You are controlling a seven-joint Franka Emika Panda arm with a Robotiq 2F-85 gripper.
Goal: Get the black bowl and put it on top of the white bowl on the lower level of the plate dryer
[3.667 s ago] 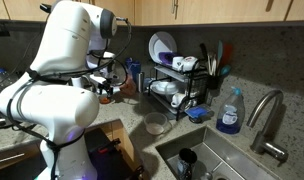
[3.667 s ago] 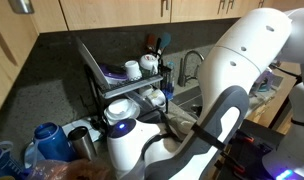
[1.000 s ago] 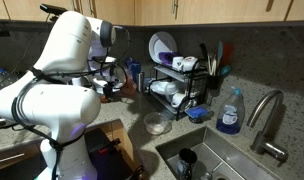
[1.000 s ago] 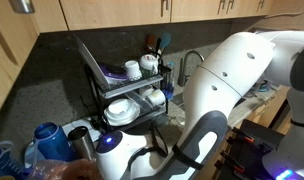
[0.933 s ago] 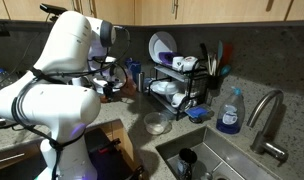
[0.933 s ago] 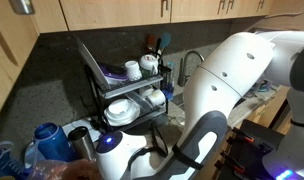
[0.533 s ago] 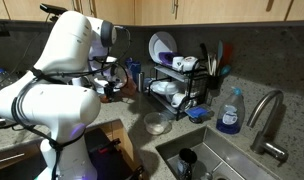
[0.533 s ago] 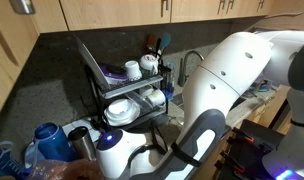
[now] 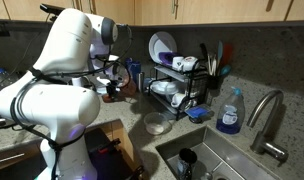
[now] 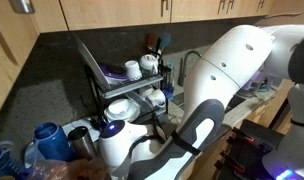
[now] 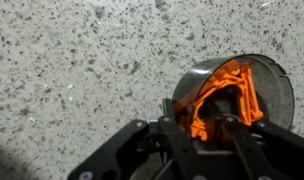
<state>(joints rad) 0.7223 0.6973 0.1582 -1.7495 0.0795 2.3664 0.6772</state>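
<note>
In the wrist view my gripper (image 11: 197, 122) is shut on the near rim of the black bowl (image 11: 276, 88), one finger inside and one outside. Something bright orange (image 11: 228, 92) lies in the bowl, over the speckled counter. In an exterior view the gripper (image 9: 113, 86) is to the left of the plate dryer (image 9: 180, 78), apart from it. The white bowl (image 9: 164, 88) sits on the dryer's lower level. In an exterior view the dryer (image 10: 132, 85) and white bowl (image 10: 119, 110) show behind my arm.
A pale translucent bowl (image 9: 155, 124) stands on the counter before the dryer. A large white plate (image 9: 162, 46) stands upright on the upper level. A blue soap bottle (image 9: 229, 112), faucet (image 9: 267, 115) and sink (image 9: 207, 155) lie beyond. Blue jugs (image 10: 47, 140) crowd a counter corner.
My arm has shifted a little, seen most in the exterior view where it fills the frame. The gripper has closed on the black bowl.
</note>
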